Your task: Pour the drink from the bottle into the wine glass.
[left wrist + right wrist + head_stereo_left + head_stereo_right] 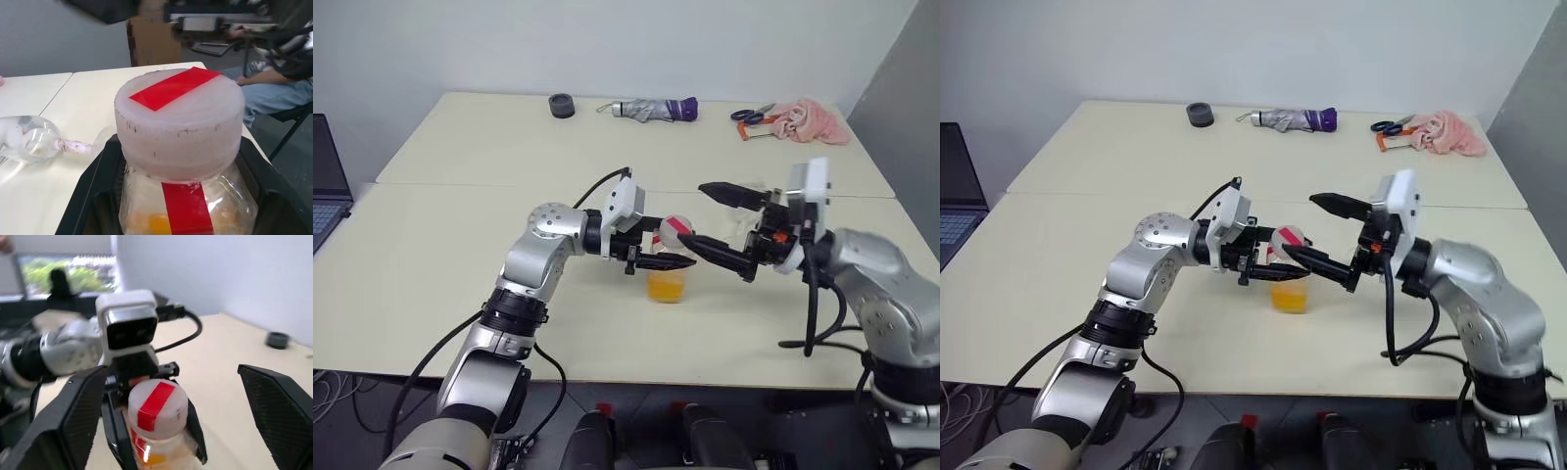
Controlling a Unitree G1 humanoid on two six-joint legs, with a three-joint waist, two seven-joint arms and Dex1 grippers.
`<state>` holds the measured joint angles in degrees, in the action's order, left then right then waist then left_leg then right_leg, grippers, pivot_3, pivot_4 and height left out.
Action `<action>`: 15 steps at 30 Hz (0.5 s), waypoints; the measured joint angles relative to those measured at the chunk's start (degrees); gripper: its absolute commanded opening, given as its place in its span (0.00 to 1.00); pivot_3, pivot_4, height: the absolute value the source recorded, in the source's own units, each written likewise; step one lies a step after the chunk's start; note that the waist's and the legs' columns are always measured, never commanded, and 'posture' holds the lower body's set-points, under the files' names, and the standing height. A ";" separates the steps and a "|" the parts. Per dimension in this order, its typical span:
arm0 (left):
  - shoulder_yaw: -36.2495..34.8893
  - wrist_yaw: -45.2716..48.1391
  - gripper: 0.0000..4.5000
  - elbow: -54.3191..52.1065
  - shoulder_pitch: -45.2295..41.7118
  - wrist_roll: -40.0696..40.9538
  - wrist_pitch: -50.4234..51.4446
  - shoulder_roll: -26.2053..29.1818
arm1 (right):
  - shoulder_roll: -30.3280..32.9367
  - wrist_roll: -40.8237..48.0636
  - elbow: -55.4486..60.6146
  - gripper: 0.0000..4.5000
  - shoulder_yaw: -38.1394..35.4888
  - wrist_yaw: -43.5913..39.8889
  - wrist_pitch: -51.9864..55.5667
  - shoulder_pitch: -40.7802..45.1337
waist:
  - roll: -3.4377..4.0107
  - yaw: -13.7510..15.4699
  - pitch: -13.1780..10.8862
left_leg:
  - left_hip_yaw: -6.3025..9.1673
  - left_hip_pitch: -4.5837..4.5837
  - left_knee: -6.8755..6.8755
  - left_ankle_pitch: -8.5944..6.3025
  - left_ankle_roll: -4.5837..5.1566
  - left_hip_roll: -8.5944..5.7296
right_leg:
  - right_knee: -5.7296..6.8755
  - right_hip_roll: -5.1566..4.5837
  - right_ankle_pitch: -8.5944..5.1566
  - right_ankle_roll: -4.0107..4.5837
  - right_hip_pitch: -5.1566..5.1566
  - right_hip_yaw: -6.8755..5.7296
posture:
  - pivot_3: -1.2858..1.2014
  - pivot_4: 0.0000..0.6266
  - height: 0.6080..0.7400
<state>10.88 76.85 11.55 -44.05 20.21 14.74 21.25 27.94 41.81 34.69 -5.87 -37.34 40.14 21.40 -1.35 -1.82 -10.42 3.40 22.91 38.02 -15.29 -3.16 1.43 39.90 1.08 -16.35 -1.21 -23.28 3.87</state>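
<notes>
The left tool (651, 253) has its two black fingers closed around the bottle (668, 274), gripping the clear body just under the cap (674, 228), which is on the bottle; the bottle is roughly upright over the cream surface (460, 284) near the front middle, though whether its base touches cannot be told. The drink (667, 286) fills the lower part of the bottle as an orange-yellow layer. In the left wrist view the white cap with its red stripe (174, 88) sits between the dark fingers (93, 196), and the red label stripe (188, 208) runs down the clear wall below it. The right tool (717, 227) is spread wide and holds nothing: one finger points out above the level of the cap, the other reaches low beside the bottle, just by the cap and close to the left tool's fingers; contact with the cap cannot be made out. In the right wrist view those two fingers (73, 421) stand far apart on either side of the cap. The wine glass (29, 139) lies on its side on the surface beyond the bottle, bowl, stem and foot visible, apart from both tools. At the far edge of the surface lie a black roll of tape (562, 105), a folded grey-purple umbrella (656, 110), scissors (752, 116) and a pink cloth (811, 121), all well away from the bottle. A laptop (328, 186) sits at the robot's far left.
</notes>
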 measured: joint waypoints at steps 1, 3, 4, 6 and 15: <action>0.00 0.13 0.49 0.50 -0.29 0.00 -0.02 -0.16 | -1.40 -0.35 2.11 1.00 0.37 3.72 0.99 -1.24 | 0.00 -0.11 0.00 | -0.03 -0.02 0.00 0.00 0.00 -0.01 | 0.01 0.05 0.00 0.00 0.00 0.04 | 0.52 0.24 1.00; 0.02 0.54 0.49 1.59 -1.32 0.02 -0.11 -0.42 | -4.36 -2.58 5.44 1.00 2.70 10.43 2.02 -2.18 | 0.01 -0.36 0.00 | -0.07 -0.07 0.00 0.00 0.00 0.03 | 0.05 0.15 0.00 -0.01 -0.01 0.10 | 0.52 0.24 1.00; 0.02 0.99 0.49 2.20 -1.93 0.03 -0.16 -0.60 | -5.57 -3.74 6.31 1.00 4.14 12.79 2.25 -2.18 | 0.01 -0.40 0.00 | -0.06 -0.08 0.01 0.00 -0.01 0.05 | 0.04 0.19 -0.04 -0.07 -0.01 0.09 | 0.52 0.24 1.00; 0.03 1.80 0.49 3.13 -2.83 0.02 -0.36 -1.07 | -6.16 -6.55 7.35 1.00 7.53 16.17 2.60 -2.20 | 0.01 -0.38 0.00 | -0.06 -0.07 0.01 0.01 -0.01 0.04 | 0.04 0.19 -0.05 -0.09 -0.01 0.09 | 0.52 0.24 1.00; 0.08 5.09 0.49 8.79 -5.78 -0.47 -2.98 -1.61 | -8.61 -11.57 5.19 1.00 10.20 19.44 0.89 -2.26 | 0.01 -0.25 0.00 | -0.06 -0.03 0.01 0.00 0.00 0.03 | -0.02 0.18 -0.01 -0.01 -0.02 0.08 | 0.52 0.24 1.00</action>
<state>10.96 81.94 20.34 -49.83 19.75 11.76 19.64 19.34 30.23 39.88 4.33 -17.90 41.03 19.14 -1.35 -2.07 -10.42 3.33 22.88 38.03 -15.29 -3.16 1.46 39.89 1.26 -16.36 -1.23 -23.29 3.95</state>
